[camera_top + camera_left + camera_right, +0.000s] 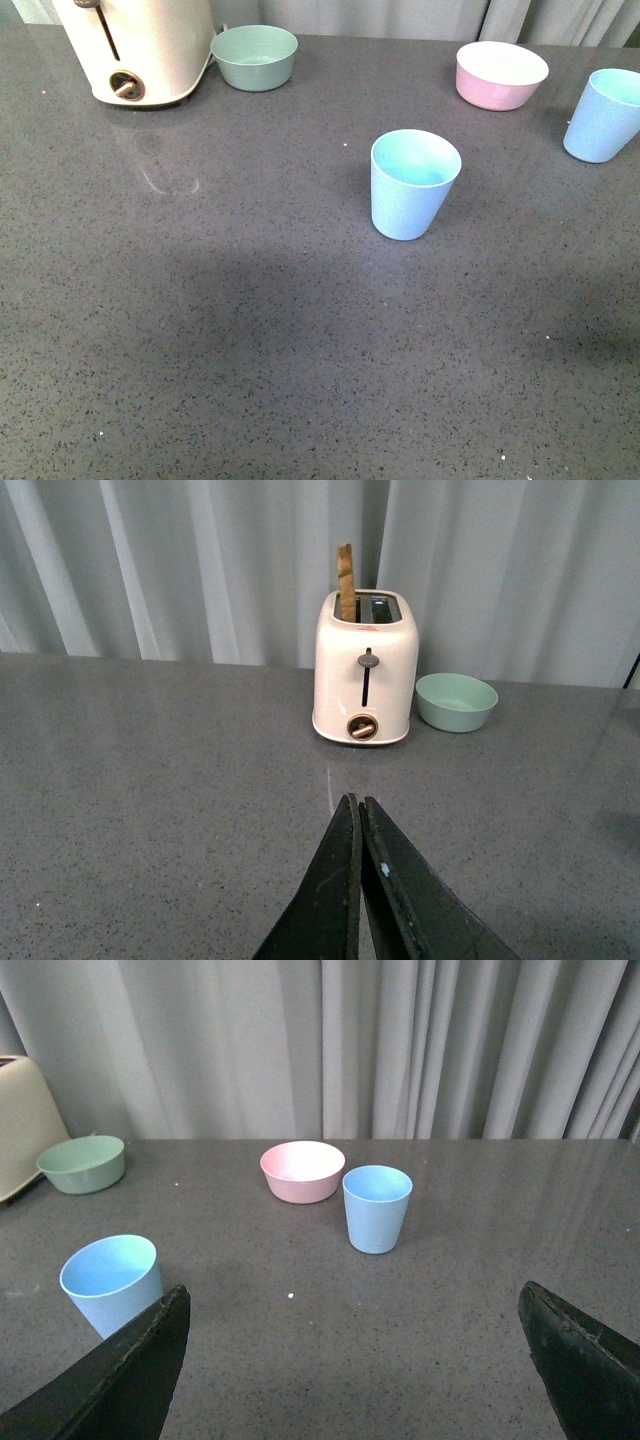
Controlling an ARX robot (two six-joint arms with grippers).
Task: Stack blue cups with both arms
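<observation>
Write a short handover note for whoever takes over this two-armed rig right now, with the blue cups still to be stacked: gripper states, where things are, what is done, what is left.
Left gripper: shut, empty, pointing toward the toaster.
Right gripper: open, empty, facing both cups.
Near cup: upright, mid-table, standing alone.
Far cup: upright, further back on the robot's right, near the pink bowl.
Done: nothing yet; neither cup is held and they are not stacked.
Left: grasp one cup and set it into the other.
</observation>
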